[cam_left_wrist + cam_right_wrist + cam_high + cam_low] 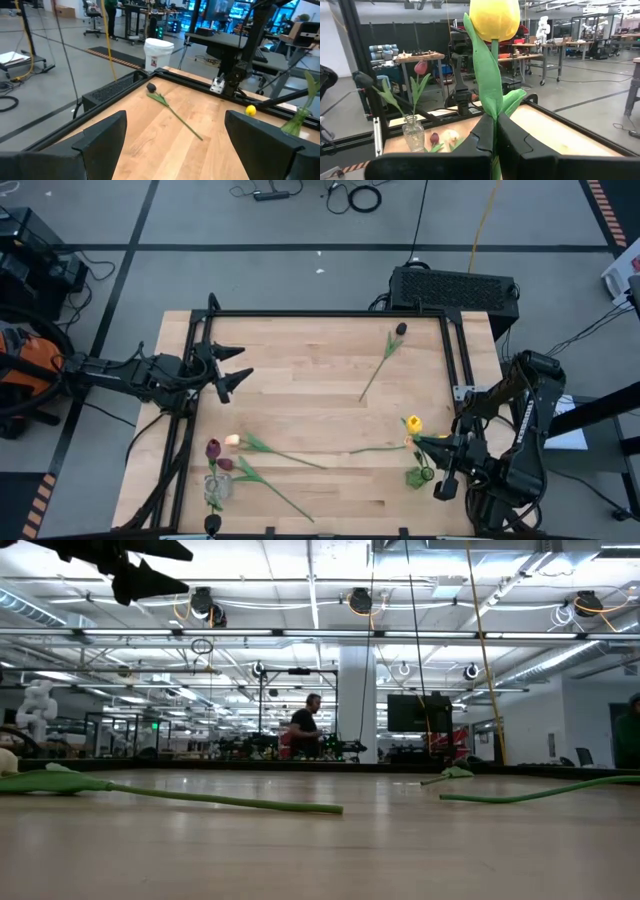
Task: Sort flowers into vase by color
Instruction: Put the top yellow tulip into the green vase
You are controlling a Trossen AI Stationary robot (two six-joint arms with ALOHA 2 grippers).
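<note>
My right gripper [428, 442] is near the table's right edge, shut on a yellow tulip [494, 17] that stands upright in it. At the near left, a glass vase [216, 490] holds a red tulip [420, 67] and a dark tulip. Beside it a peach tulip [232, 440] and a maroon tulip [225, 464] lie flat on the wood. A dark tulip [400, 329] lies near the far edge. A greenish vase [418, 476] with a stem in it stands next to my right gripper. My left gripper [245, 363] hangs open above the table's left side. My right gripper pinches the yellow tulip's stem [493, 131] between its two fingers, just below where the leaves spring off. The fingers lie level, pointing toward the table's left, across the stem. The head stands above them; the stem below is hidden by the gripper.
Black rails [320, 313] frame the tabletop. A loose green stem [375, 448] lies left of my right gripper, its pale peach head by the fingers. A black box [455, 285] sits beyond the far edge. A person [303, 725] stands far off in the room. The middle of the table is bare wood.
</note>
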